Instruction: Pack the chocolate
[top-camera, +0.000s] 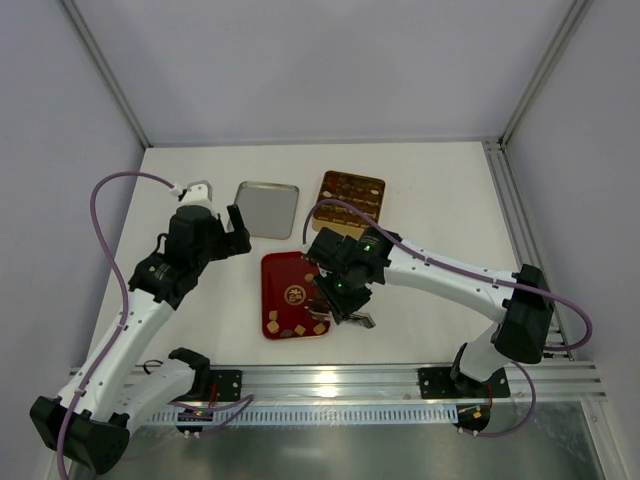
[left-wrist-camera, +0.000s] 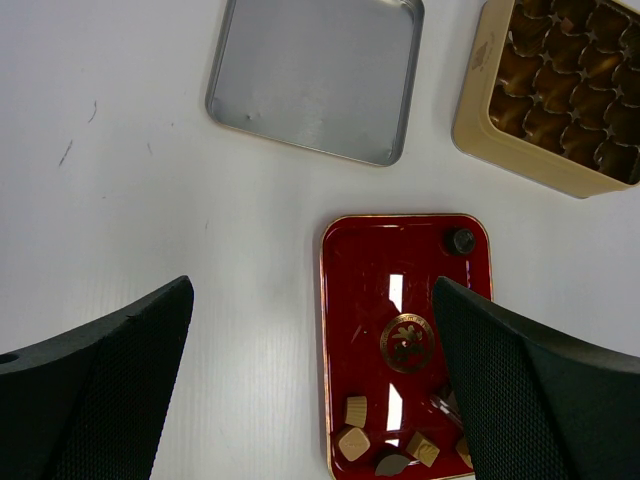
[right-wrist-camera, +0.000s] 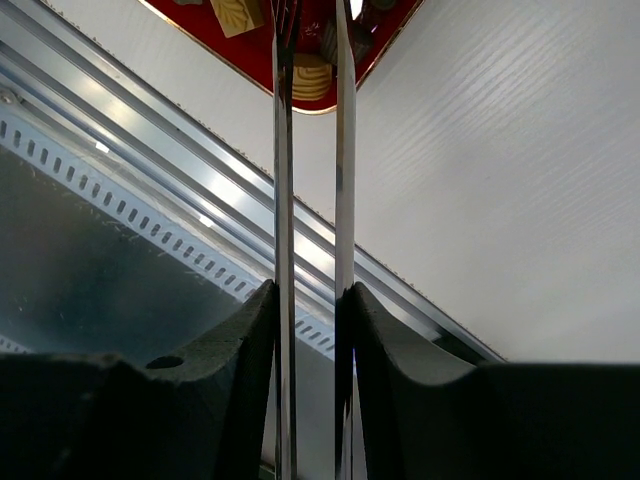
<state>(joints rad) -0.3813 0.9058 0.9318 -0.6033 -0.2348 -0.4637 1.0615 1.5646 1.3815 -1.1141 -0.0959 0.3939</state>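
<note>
You have a glossy red lacquered tray (left-wrist-camera: 360, 300) with a gilt rim, a dull brushed-metal lid (left-wrist-camera: 315, 75), a shiny gold metal tin (left-wrist-camera: 478, 110), matt tan caramel cubes (left-wrist-camera: 352, 442), a matt white, finely ribbed table (left-wrist-camera: 150, 200), your left gripper (left-wrist-camera: 312, 290) with fingers (left-wrist-camera: 110, 380) of grainy matt black plastic, your right gripper (right-wrist-camera: 312, 12) with fingers (right-wrist-camera: 283, 150) of the same grainy matt black plastic.

A red tray (left-wrist-camera: 360, 290) is edged in gold and marked with a gold emblem (left-wrist-camera: 407, 342); tan cubes (left-wrist-camera: 353, 442) and a dark brown lump (left-wrist-camera: 461, 241) are seen; the gridded tin (left-wrist-camera: 478, 112) is gold
</note>
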